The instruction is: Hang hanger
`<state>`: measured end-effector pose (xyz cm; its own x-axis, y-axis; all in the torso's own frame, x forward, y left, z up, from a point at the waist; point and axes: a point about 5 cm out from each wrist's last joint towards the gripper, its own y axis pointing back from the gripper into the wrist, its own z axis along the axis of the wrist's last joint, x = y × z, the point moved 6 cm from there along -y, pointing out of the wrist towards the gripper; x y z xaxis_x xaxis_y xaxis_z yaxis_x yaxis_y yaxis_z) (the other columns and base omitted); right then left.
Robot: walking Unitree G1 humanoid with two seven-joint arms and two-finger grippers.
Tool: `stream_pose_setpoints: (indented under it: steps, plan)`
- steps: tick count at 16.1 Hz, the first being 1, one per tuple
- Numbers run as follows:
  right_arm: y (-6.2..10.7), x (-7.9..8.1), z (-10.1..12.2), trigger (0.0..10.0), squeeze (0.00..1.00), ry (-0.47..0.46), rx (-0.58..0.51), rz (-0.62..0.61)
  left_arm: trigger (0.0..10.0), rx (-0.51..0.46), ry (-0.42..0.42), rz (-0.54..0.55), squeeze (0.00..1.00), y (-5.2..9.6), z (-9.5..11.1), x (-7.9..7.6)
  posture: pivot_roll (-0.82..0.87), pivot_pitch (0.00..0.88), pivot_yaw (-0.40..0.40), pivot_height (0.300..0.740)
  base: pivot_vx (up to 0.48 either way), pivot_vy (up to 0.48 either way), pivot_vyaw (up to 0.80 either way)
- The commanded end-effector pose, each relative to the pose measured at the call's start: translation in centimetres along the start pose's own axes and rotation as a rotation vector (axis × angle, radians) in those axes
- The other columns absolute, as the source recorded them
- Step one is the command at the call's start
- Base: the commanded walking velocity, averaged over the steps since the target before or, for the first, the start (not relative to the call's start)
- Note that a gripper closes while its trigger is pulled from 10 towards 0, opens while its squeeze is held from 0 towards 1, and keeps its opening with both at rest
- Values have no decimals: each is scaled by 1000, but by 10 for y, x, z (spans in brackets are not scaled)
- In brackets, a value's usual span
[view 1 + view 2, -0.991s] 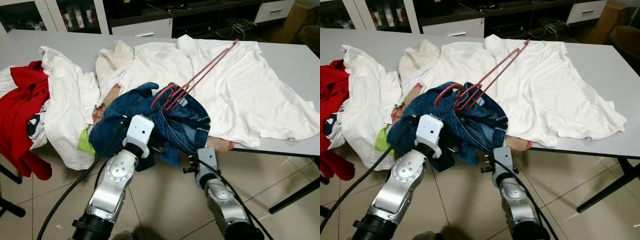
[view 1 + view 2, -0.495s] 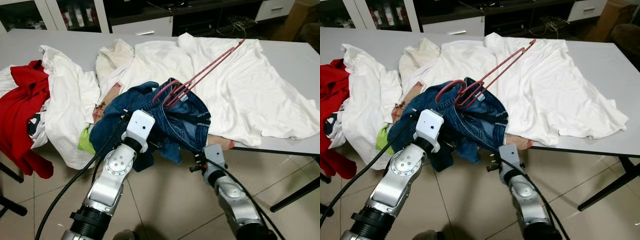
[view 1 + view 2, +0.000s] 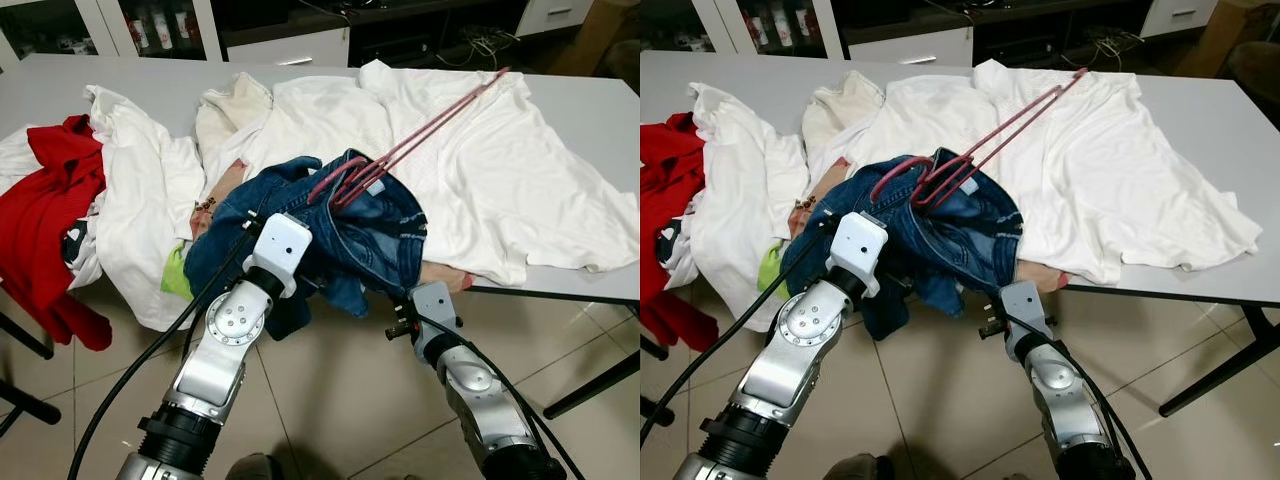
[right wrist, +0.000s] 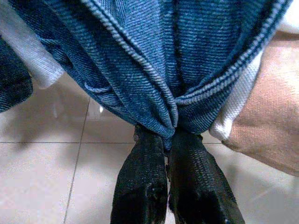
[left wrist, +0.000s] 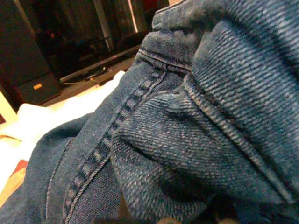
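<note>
Grey table (image 3: 600, 110) strewn with clothes; tiled floor below its near edge

Blue jeans (image 3: 370, 235) bunched at the near edge of the table, partly hanging over it. A pink hanger (image 3: 420, 140) is threaded into the waistband, hook end lying over the denim, long bars slanting up and away across a large white shirt (image 3: 500, 170) spread flat on the table

Right gripper (image 4: 168, 154) sits below the table edge, under the jeans. In the right wrist view both black fingers (image 4: 142, 186) are pinched together on a gathered fold of denim, so it is clamped on the jeans. A beige cloth (image 4: 271, 107) hangs just beside that fold

Left gripper: its white wrist block (image 3: 280, 245) is pressed against the near side of the jeans pile. Left wrist view shows denim seams close up, fingertips buried in cloth; cannot tell whether they are apart or closed

To the robot's left: another white garment (image 3: 140, 200) draped over the edge, a red garment (image 3: 50, 210) beside it, a lime-green scrap (image 3: 175, 275) peeking out between the white cloth and the jeans. A cream garment (image 3: 230, 105) lies behind the jeans
</note>
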<state>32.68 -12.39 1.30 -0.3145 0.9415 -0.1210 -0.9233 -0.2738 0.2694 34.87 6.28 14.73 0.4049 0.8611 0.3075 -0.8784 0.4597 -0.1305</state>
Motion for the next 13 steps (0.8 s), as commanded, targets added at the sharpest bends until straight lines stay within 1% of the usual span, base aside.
stream_pose_setpoints:
  steps: [1, 2, 13]
  plan:
    - [69, -22, 243, 10000, 0, 436, -896, -50, 10000, -99, -33, 73, 0, -3, 24, 23, 66, 0, 36, 740, 0, 0, 0]
    - [69, -25, 247, 10000, 0, 437, -903, -76, 10000, -100, -36, 69, 0, -3, 25, 23, 66, 0, 36, 740, 0, 0, 0]
    - [69, -25, 247, 10000, 0, 437, -903, -76, 10000, -100, -36, 69, 0, -3, 25, 23, 66, 0, 36, 740, 0, 0, 0]
